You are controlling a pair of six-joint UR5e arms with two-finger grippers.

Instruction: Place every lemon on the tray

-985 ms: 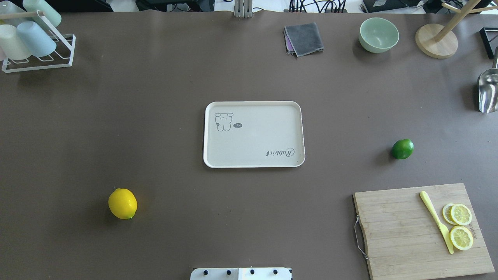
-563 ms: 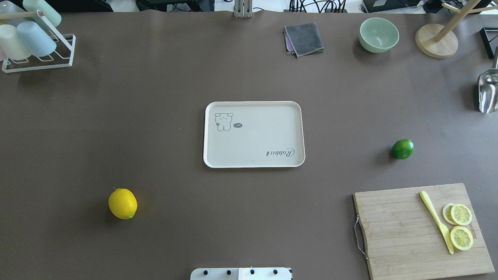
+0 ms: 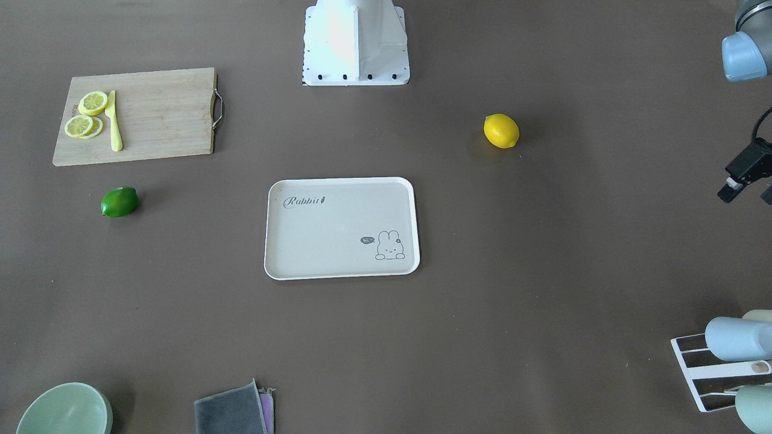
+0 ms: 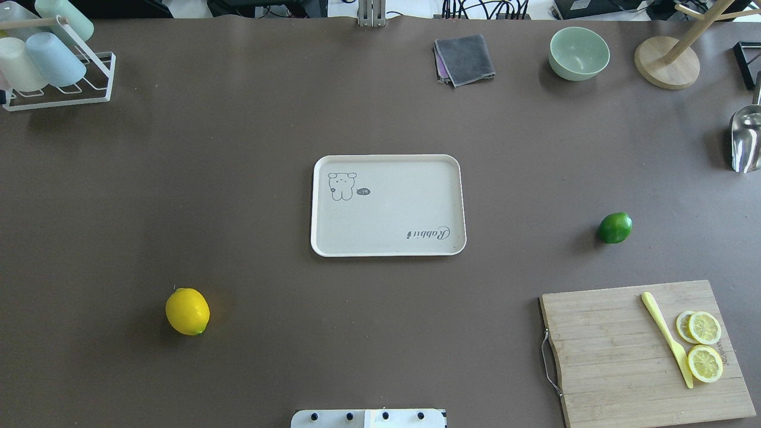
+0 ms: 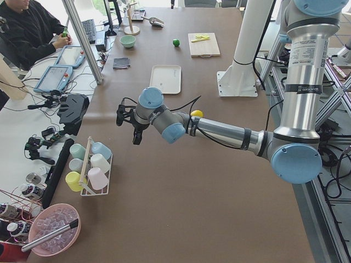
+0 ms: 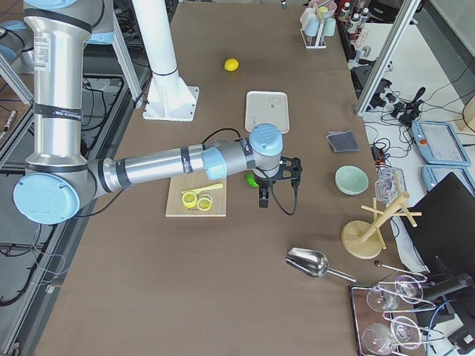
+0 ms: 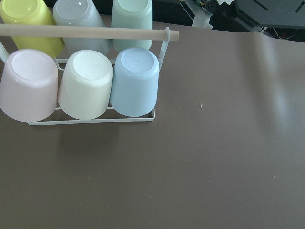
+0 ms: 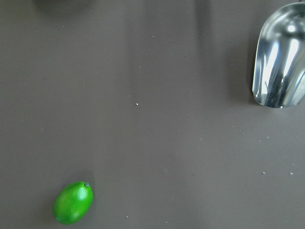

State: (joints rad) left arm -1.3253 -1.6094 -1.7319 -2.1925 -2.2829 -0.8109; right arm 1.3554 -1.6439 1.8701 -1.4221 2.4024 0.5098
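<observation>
Zero lemons on the tray (image 4: 386, 158), you'll note: yellow lemon (image 4: 187, 311) and green lemon (image 4: 615, 228) lie on the worktop (image 4: 238, 178) well apart from it; left fingers (image 3: 737, 178) spread, empty; right fingers (image 6: 263, 196), spread and empty too.

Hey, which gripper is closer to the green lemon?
Right. The right gripper hovers close beside the green lemon; the left gripper is far off by the cup rack.

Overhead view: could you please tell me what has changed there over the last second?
Nothing visibly changed. The bright yellow oval lemon and the glossy green lemon lie where they were, both off the flat cream-white rectangular tray, which has not shifted and holds nothing.
</observation>
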